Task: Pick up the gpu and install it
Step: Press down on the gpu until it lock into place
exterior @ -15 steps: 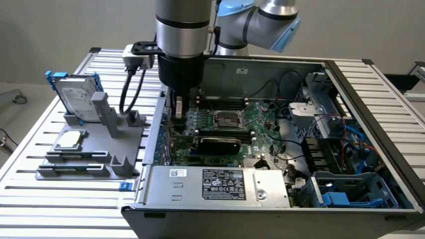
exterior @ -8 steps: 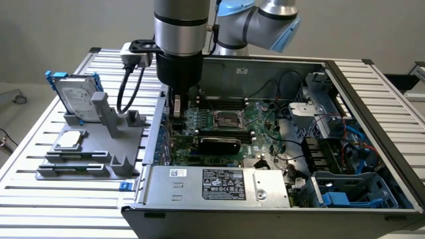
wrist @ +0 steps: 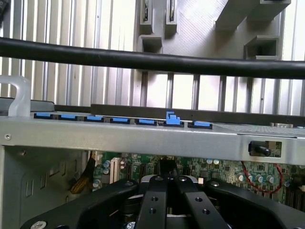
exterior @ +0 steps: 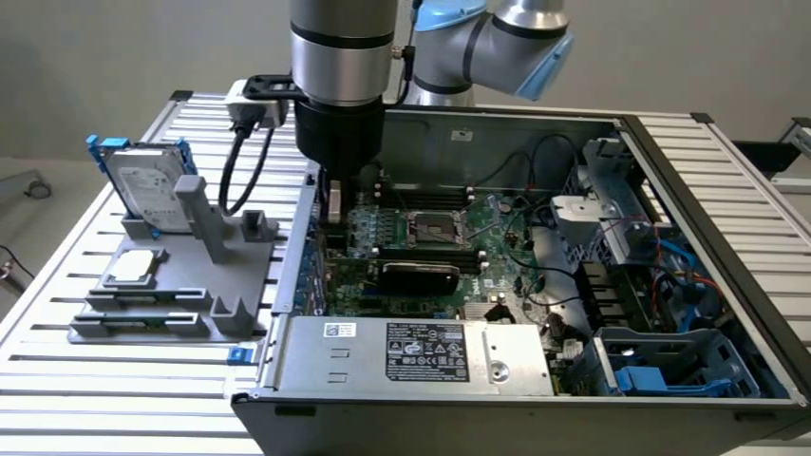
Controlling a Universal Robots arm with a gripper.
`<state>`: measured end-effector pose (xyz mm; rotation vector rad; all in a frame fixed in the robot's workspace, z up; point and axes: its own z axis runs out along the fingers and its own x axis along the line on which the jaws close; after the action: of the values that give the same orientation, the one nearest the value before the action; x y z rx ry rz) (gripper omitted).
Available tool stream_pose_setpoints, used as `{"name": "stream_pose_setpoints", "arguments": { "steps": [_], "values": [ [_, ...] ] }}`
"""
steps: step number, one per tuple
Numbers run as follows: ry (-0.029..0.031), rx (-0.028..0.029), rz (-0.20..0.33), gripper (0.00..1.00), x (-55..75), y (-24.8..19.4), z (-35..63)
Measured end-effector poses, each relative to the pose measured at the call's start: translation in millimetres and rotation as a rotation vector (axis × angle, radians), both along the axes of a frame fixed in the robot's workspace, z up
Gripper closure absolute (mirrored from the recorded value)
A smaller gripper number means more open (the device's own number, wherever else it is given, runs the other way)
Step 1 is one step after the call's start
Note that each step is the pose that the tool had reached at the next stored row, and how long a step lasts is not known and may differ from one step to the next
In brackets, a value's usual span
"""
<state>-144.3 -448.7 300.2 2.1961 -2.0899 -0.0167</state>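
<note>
My arm reaches down from above into an open computer case that lies on its side on a ribbed metal surface. My pincer is low inside the case, at the motherboard's edge toward the exterior view's left, close to the case wall. Its fingers are drawn together, meeting over the green board.

The gpu sits on the motherboard, its black rounded shroud facing up, below the processor socket. It lies just beside my pincer, toward the exterior view's right and nearer the camera. My pincer does not touch it.

From my wrist camera I see the case's grey metal rim with a row of blue clips along it, and a black cable crossing in front.

Outside the case, toward the exterior view's left, a grey holder rack stands on the surface. A silver hard drive with a blue frame stands upright in it, and a small flat silver-grey processor lies flat on it. A silver power supply fills the case's near corner.
</note>
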Motion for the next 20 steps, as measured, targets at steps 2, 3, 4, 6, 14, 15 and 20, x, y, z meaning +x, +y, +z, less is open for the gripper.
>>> {"name": "stream_pose_setpoints", "arguments": {
  "steps": [2, 3, 4, 6, 14, 15, 20],
  "values": [
    [0.0005, -0.0001, 0.000, 0.89, -0.4, 0.0, 0.1],
    [0.0006, -0.0001, 0.000, 0.89, -0.6, 0.0, 0.1],
    [0.0007, -0.0001, -0.001, 0.89, -0.9, 0.0, 0.1],
    [0.0010, -0.0001, -0.002, 0.89, -1.4, 0.0, 0.1],
    [0.0012, -0.0001, -0.007, 0.89, -3.6, 0.0, 0.1],
    [0.0012, -0.0001, -0.007, 0.89, -3.8, 0.0, 0.1],
    [0.0011, 0.0001, -0.010, 0.89, -4.0, 0.1, 0.2]
  ]
}}
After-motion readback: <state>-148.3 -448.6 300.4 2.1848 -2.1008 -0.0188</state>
